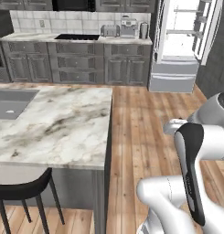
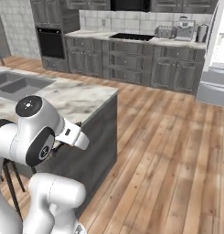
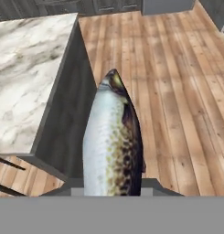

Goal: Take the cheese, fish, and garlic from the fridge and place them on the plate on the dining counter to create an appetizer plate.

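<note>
My gripper (image 3: 112, 189) is shut on the fish (image 3: 111, 141). The fish is silvery with a brown-speckled dark side, and it points away from the hand. It hangs over the wood floor, just right of the dining counter (image 3: 26, 77) corner. That counter is the white marble island (image 1: 58, 123), also seen from the other side (image 2: 74, 98). The fridge (image 1: 182, 45) stands at the far wall with its doors open; its edge (image 2: 218, 59) appears at the right. My arm is folded close to the base, wrist (image 2: 70, 133) beside the island's end. The plate, cheese and garlic are out of view.
An inset grey sink (image 1: 13, 104) lies in the island's left part. A black stool (image 1: 22, 189) stands at its near side. Grey cabinets (image 1: 77, 61) with a cooktop, toaster and kettle line the back wall. Open wood floor (image 1: 145, 123) runs between island and fridge.
</note>
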### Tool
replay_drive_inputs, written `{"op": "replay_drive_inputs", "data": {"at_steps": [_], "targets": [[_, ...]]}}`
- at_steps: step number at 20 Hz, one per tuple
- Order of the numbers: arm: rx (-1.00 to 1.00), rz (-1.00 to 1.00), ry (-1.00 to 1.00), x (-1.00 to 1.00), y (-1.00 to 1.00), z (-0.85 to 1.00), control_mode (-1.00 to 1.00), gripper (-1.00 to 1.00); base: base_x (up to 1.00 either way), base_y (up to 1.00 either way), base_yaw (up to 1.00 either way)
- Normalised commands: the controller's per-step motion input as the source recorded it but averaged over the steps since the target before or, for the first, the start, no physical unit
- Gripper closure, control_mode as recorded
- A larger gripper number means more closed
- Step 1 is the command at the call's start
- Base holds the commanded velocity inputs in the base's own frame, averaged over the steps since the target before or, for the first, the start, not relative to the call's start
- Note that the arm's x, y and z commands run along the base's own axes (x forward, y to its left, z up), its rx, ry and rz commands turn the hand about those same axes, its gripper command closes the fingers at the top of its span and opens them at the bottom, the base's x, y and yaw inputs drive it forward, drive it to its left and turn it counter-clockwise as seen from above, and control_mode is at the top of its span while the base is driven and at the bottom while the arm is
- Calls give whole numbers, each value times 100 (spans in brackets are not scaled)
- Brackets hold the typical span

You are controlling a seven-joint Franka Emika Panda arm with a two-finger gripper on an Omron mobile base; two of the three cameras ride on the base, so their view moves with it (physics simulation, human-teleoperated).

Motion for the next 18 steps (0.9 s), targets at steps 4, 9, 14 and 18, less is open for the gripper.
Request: {"op": "replay_drive_inputs", "data": {"at_steps": [4,9,14,18], "targets": [[0,0,0,0,0,0,100,100,-100,42,0],[0,0,0,0,0,0,100,100,-91,80,1],[0,0,0,0,0,0,100,100,-23,100,0],[0,0,0,0,0,0,100,100,-18,100,1]]}}
